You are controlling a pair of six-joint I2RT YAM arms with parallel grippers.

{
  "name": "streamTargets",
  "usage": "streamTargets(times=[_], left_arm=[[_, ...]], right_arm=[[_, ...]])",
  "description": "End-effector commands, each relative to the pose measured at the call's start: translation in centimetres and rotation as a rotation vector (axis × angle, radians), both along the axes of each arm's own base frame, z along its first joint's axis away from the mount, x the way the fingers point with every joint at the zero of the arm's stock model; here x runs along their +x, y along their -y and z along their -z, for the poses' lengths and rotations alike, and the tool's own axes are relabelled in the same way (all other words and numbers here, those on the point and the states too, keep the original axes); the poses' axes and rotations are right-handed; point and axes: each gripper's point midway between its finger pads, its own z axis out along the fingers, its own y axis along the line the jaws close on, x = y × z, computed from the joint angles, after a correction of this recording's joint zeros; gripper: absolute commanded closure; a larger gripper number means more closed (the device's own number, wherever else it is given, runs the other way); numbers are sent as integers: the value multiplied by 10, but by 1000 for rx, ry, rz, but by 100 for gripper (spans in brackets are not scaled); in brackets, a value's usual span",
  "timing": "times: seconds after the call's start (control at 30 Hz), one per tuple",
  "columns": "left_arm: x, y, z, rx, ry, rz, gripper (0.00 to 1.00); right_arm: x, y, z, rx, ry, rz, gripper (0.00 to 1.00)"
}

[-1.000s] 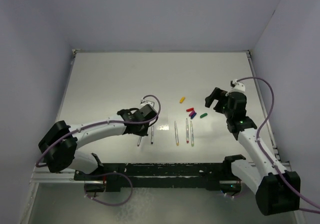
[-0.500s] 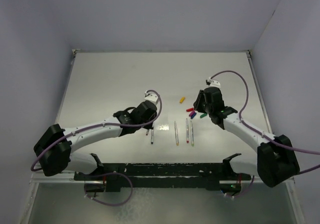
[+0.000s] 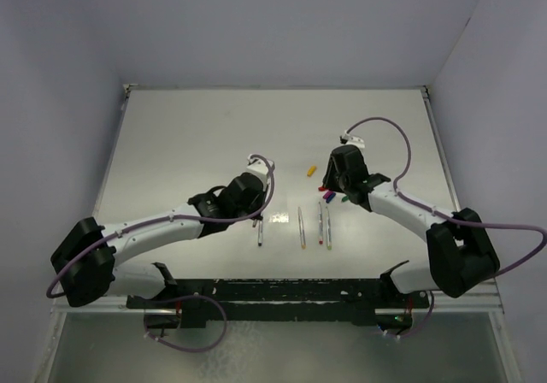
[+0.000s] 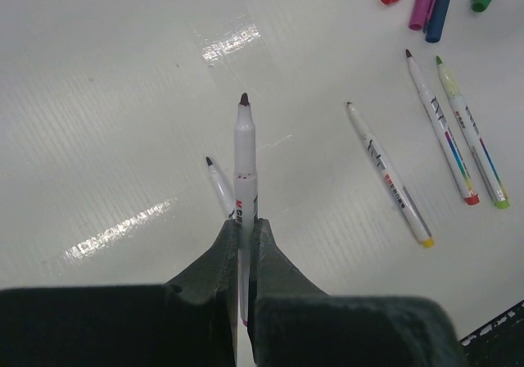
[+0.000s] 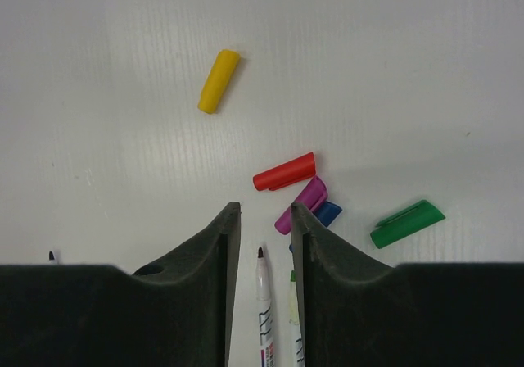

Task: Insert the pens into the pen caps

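Having swung leftward since a second ago, right gripper [image 5: 264, 211], jaws narrowed yet apart above stubby glossy pen caps [image 5: 285, 172], left gripper [image 4: 244, 224] clamped on slim pen [image 4: 243, 150].

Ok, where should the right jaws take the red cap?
I'd come straight down on the red cap and pinch across its width near the rounded left end in the right wrist view. It lies flat, and the purple cap crowds its other end.
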Motion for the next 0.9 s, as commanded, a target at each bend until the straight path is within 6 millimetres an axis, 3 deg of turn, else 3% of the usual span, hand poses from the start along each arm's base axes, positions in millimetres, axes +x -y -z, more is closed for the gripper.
streamTargets(times=[0.0, 0.23, 0.87], left_arm=[[4, 2, -20, -53, 61, -6, 100], [2, -4, -14, -32, 44, -26, 100], [2, -10, 0, 1, 21, -62, 100]], right_arm=[[4, 0, -7, 0, 0, 44, 65], [-5, -5, 9, -8, -55, 45, 61], [-18, -19, 29, 29, -124, 31, 59]])
